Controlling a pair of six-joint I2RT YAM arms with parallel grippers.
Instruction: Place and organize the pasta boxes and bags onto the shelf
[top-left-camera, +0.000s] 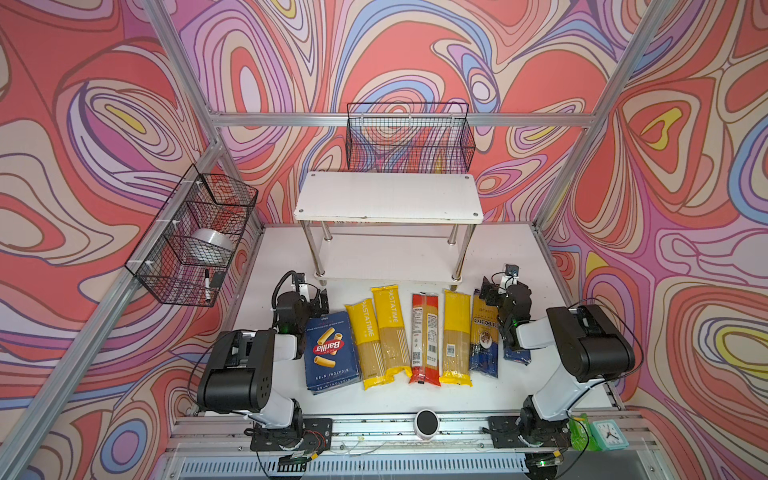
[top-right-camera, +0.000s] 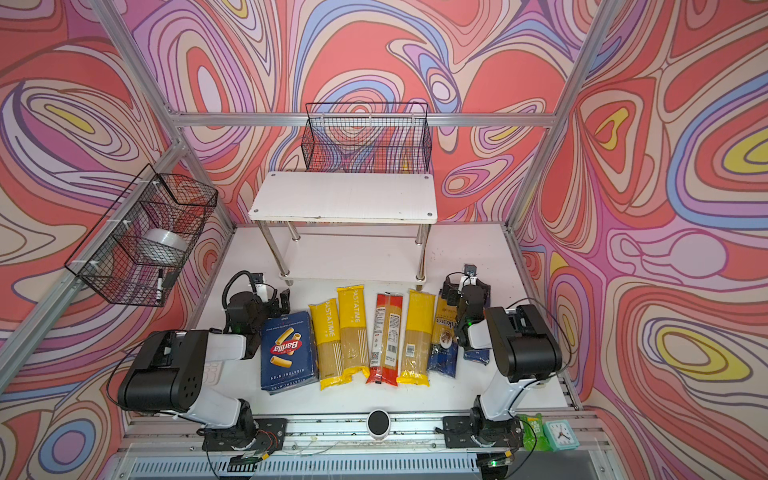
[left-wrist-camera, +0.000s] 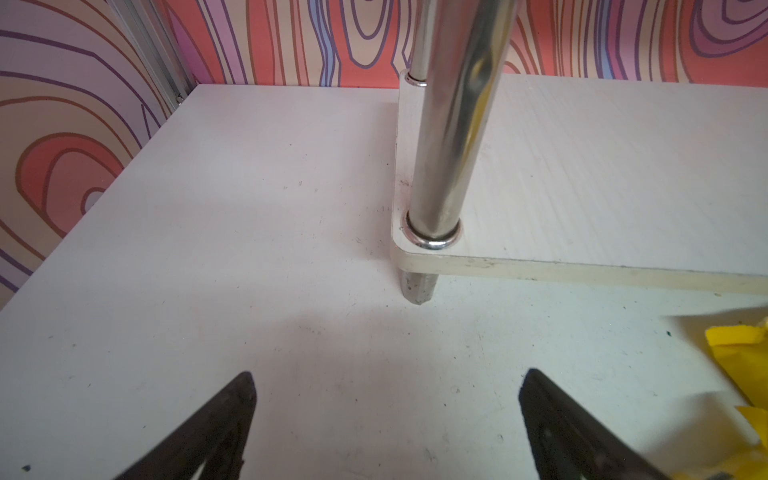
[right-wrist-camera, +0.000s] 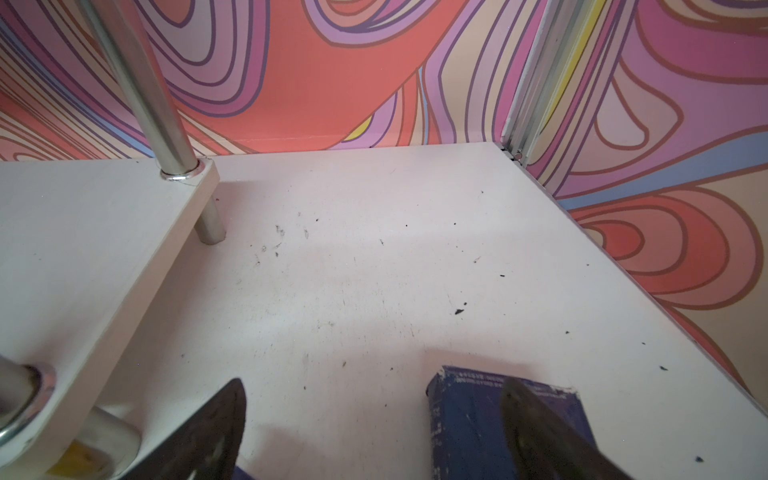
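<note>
Both top views: shelf (top-left-camera: 388, 199) bare on both tiers. Rigatoni box (top-left-camera: 331, 353), five bags (top-left-camera: 424, 336), spaghetti box (top-left-camera: 517, 355) in a row on bench (top-left-camera: 374, 399) before it. Left end effector (left-wrist-camera: 386, 386) and right end effector (right-wrist-camera: 374, 399): wide open, empty. Risk: slim bags sagging or slipping; snagging on legs (top-left-camera: 463, 253).

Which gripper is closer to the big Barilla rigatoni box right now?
Left. The left gripper sits open just past the far end of the rigatoni box; the right gripper is across the whole row, above the narrow blue box.
</note>
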